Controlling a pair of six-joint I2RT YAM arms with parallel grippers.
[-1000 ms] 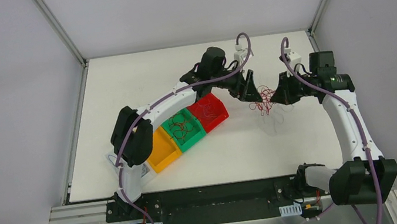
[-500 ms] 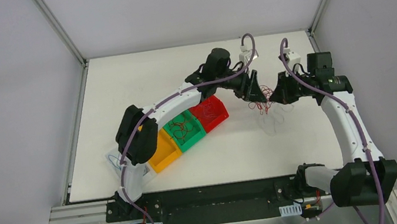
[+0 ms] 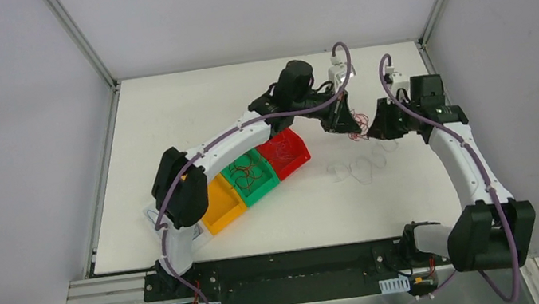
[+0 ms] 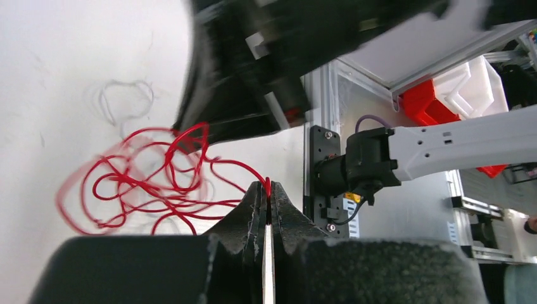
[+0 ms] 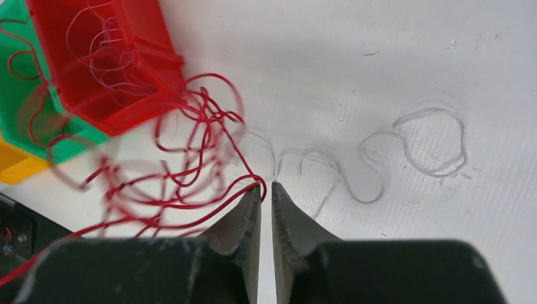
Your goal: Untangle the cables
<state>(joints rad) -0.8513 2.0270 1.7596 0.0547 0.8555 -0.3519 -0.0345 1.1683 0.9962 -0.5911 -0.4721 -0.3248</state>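
The left pincer is pinched shut on one strand of the red cables. The red bunch sits between the two pincers, over the right part of the tabletop, close to the corner of the red bin. It looks lifted a little, not lying flat. The right pincer is narrow, with just a thin slit between its jaws. A red strand runs right up to its tip, but I cannot tell if it is nipped there or only touching.

That is my first worry. If the right pincer has no real hold, the whole bunch will swing over to the left one and come along as one lump. Then nothing gets pulled apart.

If both do hold and pull hard, the curly loops could draw into a tight knot. The strand is very thin, so it could also slip out or snap.

The loops hang near the red bin, which already has thin wires in it, as does the green bin beside it. A loop could hook the rim and tug the bin, or catch those wires.

The white cable lies loose on the tabletop just beside the red bunch. If the red loops drop on it, they could tangle together.

The two pincers are also very close and could bump.
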